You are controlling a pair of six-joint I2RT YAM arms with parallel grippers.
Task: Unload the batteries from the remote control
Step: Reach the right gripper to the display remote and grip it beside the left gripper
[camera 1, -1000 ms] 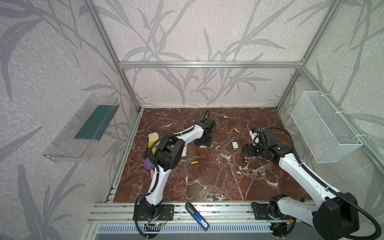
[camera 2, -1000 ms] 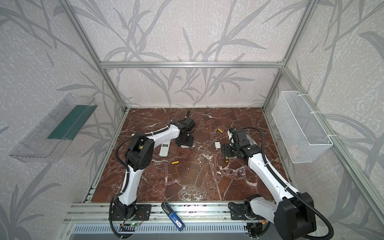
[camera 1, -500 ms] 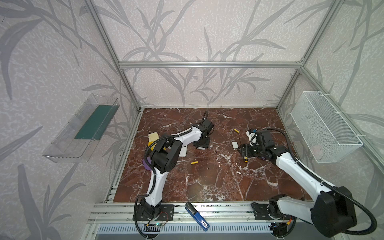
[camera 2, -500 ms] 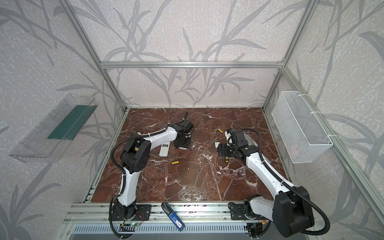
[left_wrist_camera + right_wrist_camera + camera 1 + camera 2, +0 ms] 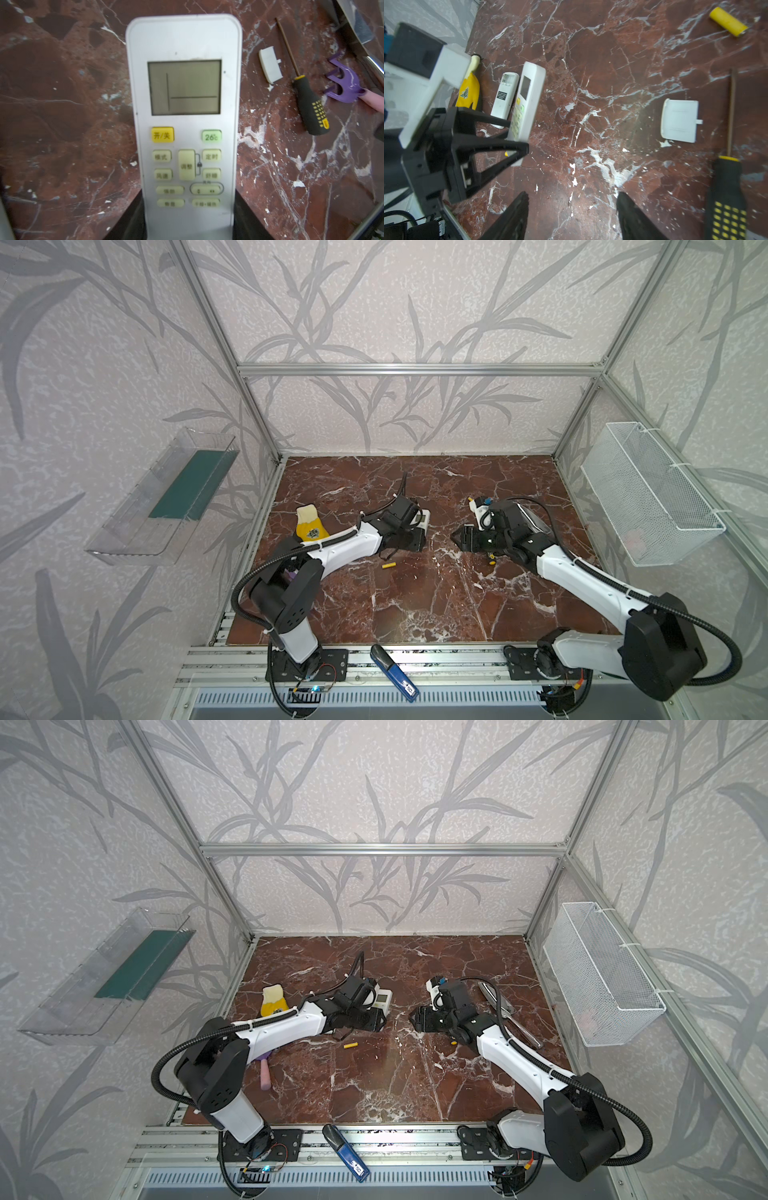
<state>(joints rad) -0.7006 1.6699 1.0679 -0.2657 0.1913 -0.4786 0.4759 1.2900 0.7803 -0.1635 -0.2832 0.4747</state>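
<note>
My left gripper (image 5: pixel 189 197) is shut on the lower end of a white remote control (image 5: pixel 185 87), button face toward the wrist camera. Both top views show the remote control (image 5: pixel 422 517) (image 5: pixel 383 998) raised beside that gripper (image 5: pixel 411 539). A second white remote (image 5: pixel 505 97) lies back-up, its battery bay uncovered. One yellow battery (image 5: pixel 388 565) (image 5: pixel 350 1045) lies on the floor below the left gripper; another of the batteries (image 5: pixel 728 20) is yellow too. My right gripper (image 5: pixel 572 195) (image 5: pixel 459 537) is open over bare floor, facing the left one.
A white battery cover (image 5: pixel 679 120) (image 5: pixel 270 64) and a black-and-yellow screwdriver (image 5: pixel 724 197) (image 5: pixel 310 108) lie by the right gripper. A yellow glove (image 5: pixel 309 526), a metal spatula (image 5: pixel 507 1011) and a purple tool (image 5: pixel 345 87) lie about. A wire basket (image 5: pixel 648 497) hangs at right.
The left jaws closed onto the remote control. The right gripper moved left toward the left gripper, over the battery cover in the top views, and its jaws narrowed somewhat.
</note>
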